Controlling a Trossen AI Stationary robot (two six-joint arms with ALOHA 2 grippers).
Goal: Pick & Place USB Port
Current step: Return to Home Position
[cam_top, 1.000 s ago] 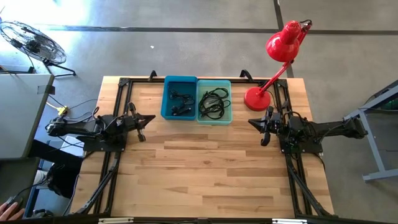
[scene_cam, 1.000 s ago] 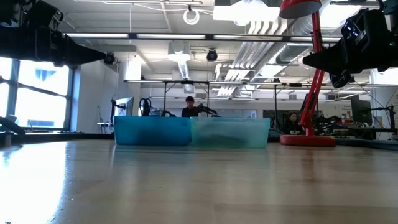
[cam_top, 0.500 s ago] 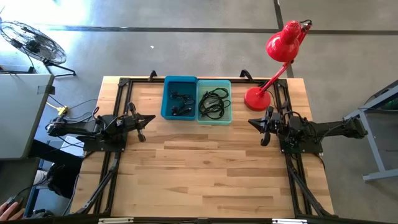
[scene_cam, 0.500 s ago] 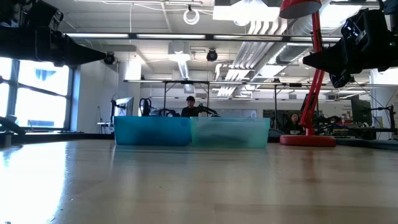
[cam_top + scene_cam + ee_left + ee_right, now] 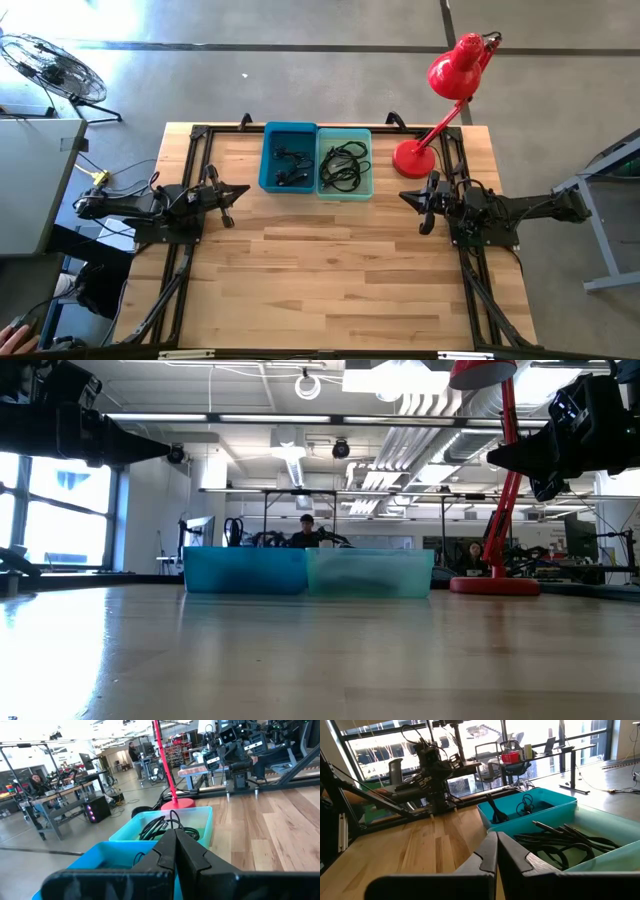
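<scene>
- High view: left gripper [image 5: 232, 194] and right gripper [image 5: 412, 200] sit at opposite sides of the table [image 5: 330, 280], well apart from the bins. Black cables [image 5: 343, 166] lie in both the blue bin [image 5: 266, 165] and the green bin [image 5: 368, 172].
- Low view: bins touch side by side; their walls hide the contents.
- Left wrist view: fingers [image 5: 165, 854] pressed together, holding nothing.
- Right wrist view: likewise closed and empty. The cables look light, limp and tangle-prone. Judged best pinched at a stiff plug end.
</scene>
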